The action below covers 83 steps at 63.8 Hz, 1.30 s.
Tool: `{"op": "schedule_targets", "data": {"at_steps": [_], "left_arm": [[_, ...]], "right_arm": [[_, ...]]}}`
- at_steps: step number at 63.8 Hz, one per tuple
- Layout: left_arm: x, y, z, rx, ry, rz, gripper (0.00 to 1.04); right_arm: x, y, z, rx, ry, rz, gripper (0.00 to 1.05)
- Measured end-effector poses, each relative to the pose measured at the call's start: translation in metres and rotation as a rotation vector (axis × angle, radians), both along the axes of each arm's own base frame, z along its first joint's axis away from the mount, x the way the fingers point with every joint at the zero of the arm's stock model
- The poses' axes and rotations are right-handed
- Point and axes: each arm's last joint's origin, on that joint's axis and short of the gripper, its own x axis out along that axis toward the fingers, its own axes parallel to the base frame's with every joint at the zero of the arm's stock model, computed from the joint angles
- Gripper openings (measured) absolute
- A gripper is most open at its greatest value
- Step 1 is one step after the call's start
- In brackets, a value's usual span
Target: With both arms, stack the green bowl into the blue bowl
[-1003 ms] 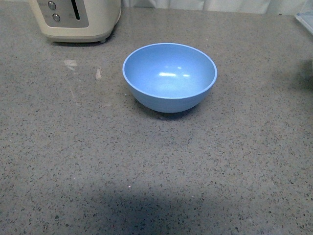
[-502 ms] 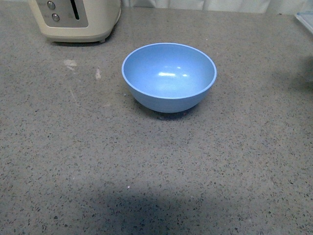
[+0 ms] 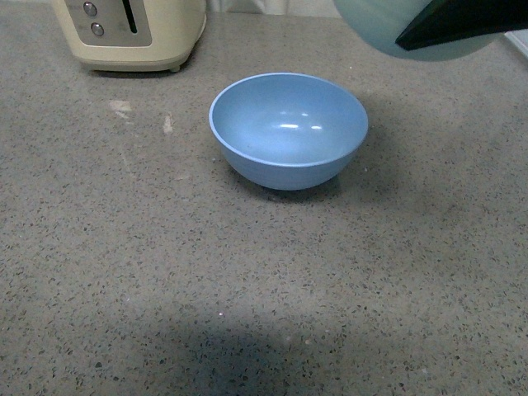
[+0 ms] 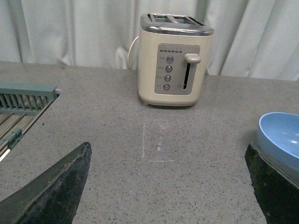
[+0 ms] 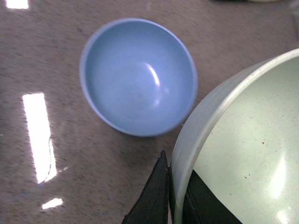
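Observation:
The blue bowl (image 3: 288,130) stands upright and empty on the grey counter. The green bowl (image 3: 373,25) hangs in the air at the top right of the front view, above and behind the blue bowl's right side. My right gripper (image 5: 174,186) is shut on the green bowl's rim (image 5: 187,154), one finger inside and one outside. In the right wrist view the blue bowl (image 5: 138,77) lies below, beside the green bowl. My left gripper (image 4: 168,186) is open and empty low over the counter, and the blue bowl's edge (image 4: 280,137) shows by one finger.
A cream toaster (image 3: 132,33) stands at the back left of the counter and also shows in the left wrist view (image 4: 175,65). A green dish rack (image 4: 23,107) sits at the edge of the left wrist view. White curtains hang behind the counter.
The green bowl, held by my right gripper, has come into the front view at the top right. The blue bowl has not moved.

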Motion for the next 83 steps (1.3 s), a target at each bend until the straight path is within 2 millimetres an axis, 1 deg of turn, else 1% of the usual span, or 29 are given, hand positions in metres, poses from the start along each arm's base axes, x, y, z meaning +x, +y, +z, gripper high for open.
{"op": "schedule_targets", "data": {"at_steps": [14, 29, 38, 54, 70, 71, 78, 80, 82, 83], "left_arm": [[0.0, 0.0, 0.0, 0.0, 0.0, 0.0, 0.98], [0.0, 0.0, 0.0, 0.0, 0.0, 0.0, 0.98], [0.0, 0.0, 0.0, 0.0, 0.0, 0.0, 0.98], [0.0, 0.0, 0.0, 0.0, 0.0, 0.0, 0.98], [0.0, 0.0, 0.0, 0.0, 0.0, 0.0, 0.98], [0.0, 0.0, 0.0, 0.0, 0.0, 0.0, 0.98], [0.0, 0.0, 0.0, 0.0, 0.0, 0.0, 0.98], [0.0, 0.0, 0.0, 0.0, 0.0, 0.0, 0.98], [0.0, 0.0, 0.0, 0.0, 0.0, 0.0, 0.98], [0.0, 0.0, 0.0, 0.0, 0.0, 0.0, 0.98]], "right_arm": [[0.004, 0.022, -0.017, -0.062, 0.047, 0.063, 0.02], [0.007, 0.045, -0.019, -0.072, 0.045, 0.127, 0.02], [0.005, 0.056, -0.022, -0.078, 0.051, 0.157, 0.02], [0.005, 0.069, -0.035, -0.095, 0.073, 0.187, 0.02], [0.008, 0.072, -0.045, -0.126, 0.083, 0.18, 0.02], [0.008, 0.072, -0.045, -0.127, 0.08, 0.18, 0.02], [0.01, 0.074, -0.044, -0.116, 0.061, 0.179, 0.21], [0.01, 0.074, -0.044, -0.112, 0.059, 0.18, 0.25], [0.011, 0.074, -0.043, -0.105, 0.052, 0.178, 0.33], [0.011, 0.074, -0.043, -0.104, 0.05, 0.177, 0.35]]}}
